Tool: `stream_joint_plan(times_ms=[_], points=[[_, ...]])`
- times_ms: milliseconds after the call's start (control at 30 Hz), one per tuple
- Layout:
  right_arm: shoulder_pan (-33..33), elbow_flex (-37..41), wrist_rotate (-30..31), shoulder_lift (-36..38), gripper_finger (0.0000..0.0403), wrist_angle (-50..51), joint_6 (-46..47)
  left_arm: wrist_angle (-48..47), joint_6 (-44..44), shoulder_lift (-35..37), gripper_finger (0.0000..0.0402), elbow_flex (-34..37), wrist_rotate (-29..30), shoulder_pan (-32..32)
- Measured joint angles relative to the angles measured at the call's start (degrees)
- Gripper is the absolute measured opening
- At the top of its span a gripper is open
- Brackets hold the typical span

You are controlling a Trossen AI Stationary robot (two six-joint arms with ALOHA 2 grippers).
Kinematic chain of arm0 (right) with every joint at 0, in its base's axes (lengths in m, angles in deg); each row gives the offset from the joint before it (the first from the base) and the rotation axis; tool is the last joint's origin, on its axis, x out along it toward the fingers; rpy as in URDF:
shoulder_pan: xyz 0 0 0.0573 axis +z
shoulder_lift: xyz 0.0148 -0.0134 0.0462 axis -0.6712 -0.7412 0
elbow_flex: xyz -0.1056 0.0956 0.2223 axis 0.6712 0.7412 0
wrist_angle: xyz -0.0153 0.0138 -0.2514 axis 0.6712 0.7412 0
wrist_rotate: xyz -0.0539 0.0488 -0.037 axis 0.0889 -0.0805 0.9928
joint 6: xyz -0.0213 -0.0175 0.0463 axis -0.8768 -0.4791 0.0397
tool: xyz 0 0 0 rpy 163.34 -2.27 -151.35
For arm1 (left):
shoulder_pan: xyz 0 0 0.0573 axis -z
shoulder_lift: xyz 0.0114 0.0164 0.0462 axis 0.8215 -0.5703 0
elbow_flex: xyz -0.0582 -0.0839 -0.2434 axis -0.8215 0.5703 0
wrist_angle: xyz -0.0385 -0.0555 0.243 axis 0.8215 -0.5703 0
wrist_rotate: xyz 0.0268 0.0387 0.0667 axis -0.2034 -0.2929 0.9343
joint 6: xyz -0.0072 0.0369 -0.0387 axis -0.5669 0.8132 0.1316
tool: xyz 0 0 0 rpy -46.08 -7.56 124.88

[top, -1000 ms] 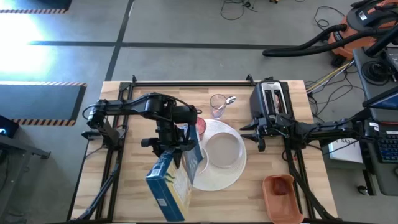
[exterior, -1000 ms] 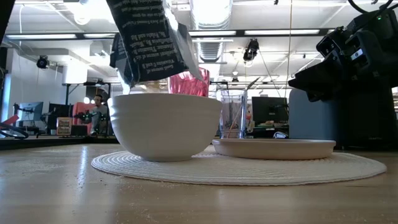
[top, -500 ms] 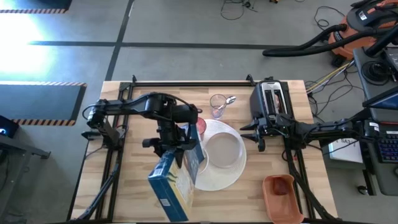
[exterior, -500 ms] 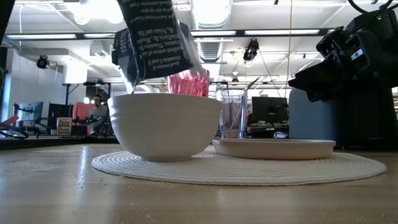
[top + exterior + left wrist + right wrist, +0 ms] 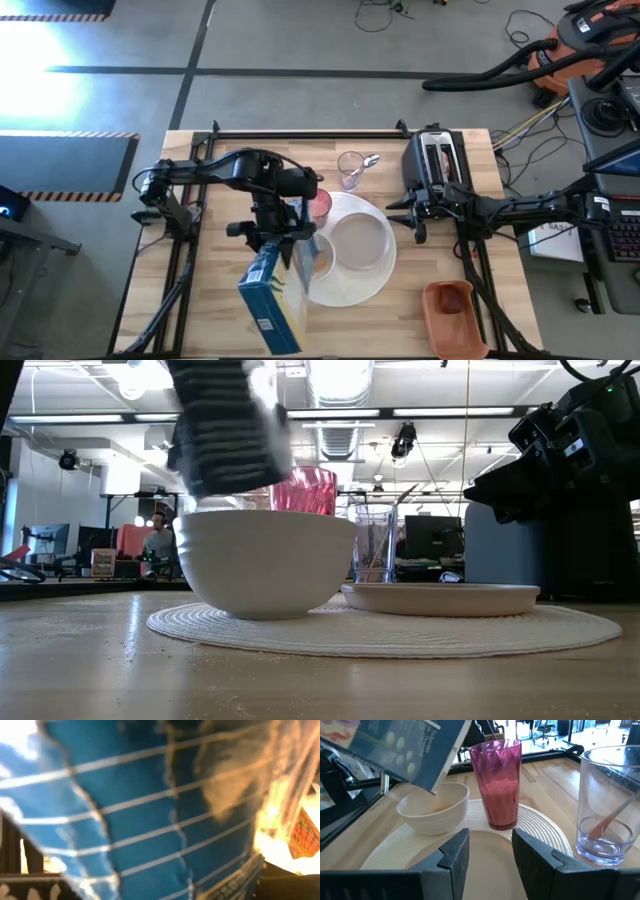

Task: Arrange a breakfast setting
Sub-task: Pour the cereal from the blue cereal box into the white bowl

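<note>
My left gripper point(image 5: 272, 238) is shut on a blue and yellow cereal box point(image 5: 278, 300). It holds the box tilted above the white bowl point(image 5: 320, 262), with the box's lower end over the bowl point(image 5: 432, 810). The bowl, a small pale plate point(image 5: 360, 243) and a pink cup point(image 5: 321, 203) stand on the round white woven placemat point(image 5: 345, 292). A metal spoon point(image 5: 370, 160) stands in a clear glass point(image 5: 350, 170) beyond the mat. My right gripper point(image 5: 490, 865) is open and empty, low at the mat's right side, pointing at the plate. No toast slice is in view. My left gripper holds the cereal box by its end toward the table's far side point(image 5: 272, 262), coming from the far side and above. The fingers show at the box's end. The box is lifted clear and slants, and its blue face point(image 5: 150, 820) fills the left wrist view.
A black toaster point(image 5: 435, 160) stands at the far right, behind my right arm. An orange tray point(image 5: 452, 312) with something reddish in it lies at the near right corner. Bare wood lies left of the mat and along the near edge.
My left gripper has swung the tilted box's lower end a little toward the table's left edge, and the box shows blurred in the low view. More of the bowl's inside shows from above, with tan contents in it. My right arm has kept still.
</note>
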Motion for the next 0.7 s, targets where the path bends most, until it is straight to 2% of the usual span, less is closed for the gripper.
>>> stream_joint_plan(times_ms=[400,700], points=[[-0.02,-0.02,0.0,-0.11,0.0139,0.0,0.0,1.65,1.2,0.0,0.0177,0.0,0.71,0.64],[-0.01,-0.01,0.0,-0.11,0.0139,0.0,0.0,-0.25,6.59,0.0,0.0177,-0.02,7.07,6.41]])
